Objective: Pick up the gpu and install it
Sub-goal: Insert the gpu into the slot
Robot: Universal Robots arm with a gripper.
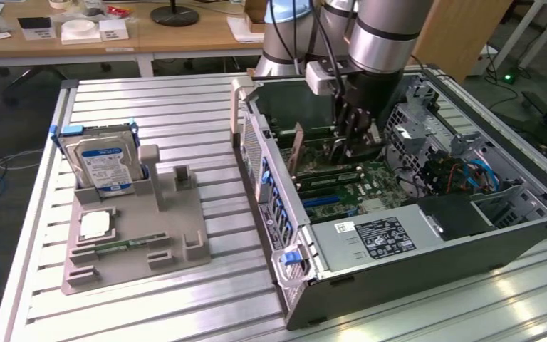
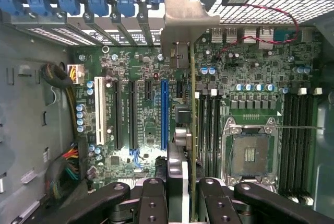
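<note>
1. The computer case (image 1: 397,235) lies open on the table (image 1: 159,313), at the exterior view's right.
2. The holder tray (image 1: 131,235) sits left of it, carrying the hard drive (image 1: 102,165).
3. The gripper (image 2: 180,195) hangs inside the case, the gpu (image 2: 192,130) edge-on between its fingers (image 2: 151,203), over the motherboard (image 2: 141,109).

The open grey metal computer case (image 1: 464,235) at the right of the exterior frame holds a dark green motherboard (image 2: 151,114) with one long blue slot (image 2: 164,114), one white slot (image 2: 99,112) and black slots. Blue plastic clips (image 2: 78,4) stand along the upper left of the wrist frame. The black gripper (image 2: 180,192) is at the lower centre. At the left of the exterior frame, the silver hard drive with blue-white label (image 1: 105,165) stands on a grey plastic holder (image 1: 131,242), on a pale ribbed aluminium table (image 1: 188,107).
</note>
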